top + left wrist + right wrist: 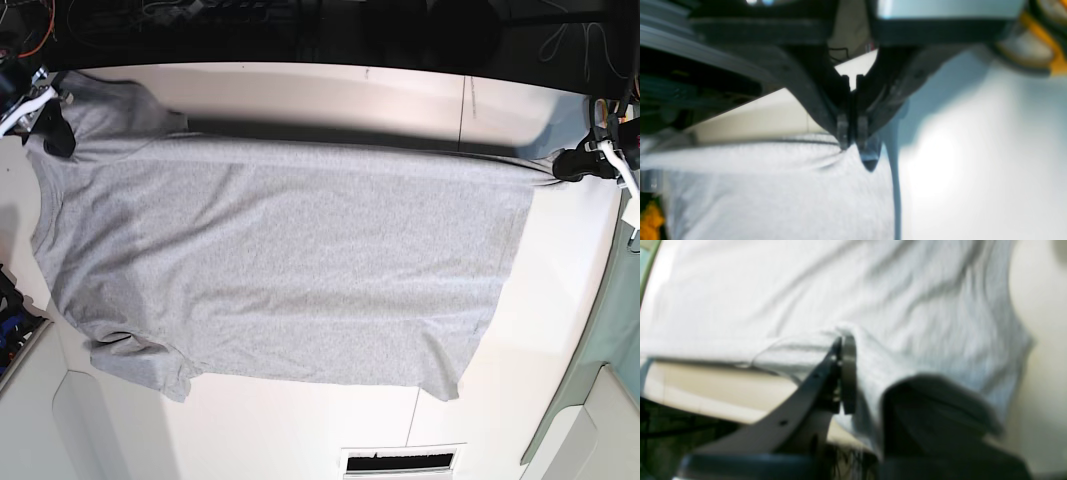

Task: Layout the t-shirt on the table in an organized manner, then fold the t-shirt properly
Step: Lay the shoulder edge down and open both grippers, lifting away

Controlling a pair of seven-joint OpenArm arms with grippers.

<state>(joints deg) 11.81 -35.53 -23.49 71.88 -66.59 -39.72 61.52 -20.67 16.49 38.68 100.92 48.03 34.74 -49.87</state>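
Note:
The light grey t-shirt [280, 270] lies spread across the white table [330, 95], plain side up, sleeves toward the left and hem toward the right. Its far edge is pulled taut between both grippers and casts a shadow on the table. My left gripper [565, 165] is shut on the far hem corner at the right. In the left wrist view the gripper [851, 143] pinches the cloth [773, 193] beside bare table [973, 166]. My right gripper [52, 118] is shut on the shoulder area at the far left. The right wrist view shows that gripper [846, 340] closed on bunched fabric [873, 290].
A thin dark seam [462, 105] crosses the table at the back right. A slotted vent [400, 462] sits at the near edge. Cables [200, 20] lie behind the far edge. A pale green surface [620, 330] borders the table's right side.

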